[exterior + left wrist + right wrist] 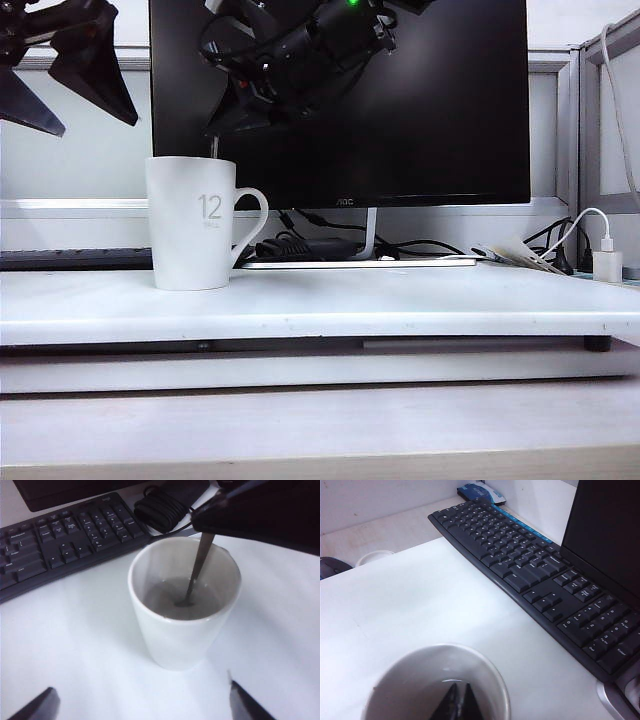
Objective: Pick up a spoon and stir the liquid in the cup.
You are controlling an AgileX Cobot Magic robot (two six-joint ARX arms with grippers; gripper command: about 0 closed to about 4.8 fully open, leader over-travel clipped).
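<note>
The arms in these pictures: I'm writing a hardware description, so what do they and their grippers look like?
Both arms are matte black. The left gripper has broad, pointed, wedge-shaped fingers. The right gripper sits on a bulkier black wrist with looped black cables, and a small green light glows above it.

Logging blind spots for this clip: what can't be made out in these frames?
- Spoon bowl: sunk in murky liquid in the cup, left wrist view.
- Right gripper contact with the spoon: its dark body covers the handle top, in the exterior and left wrist views.
- Left gripper: cut off by the exterior view's top left edge; it hangs open, apart from the cup.
- Cup handle: out of both wrist views.
</note>
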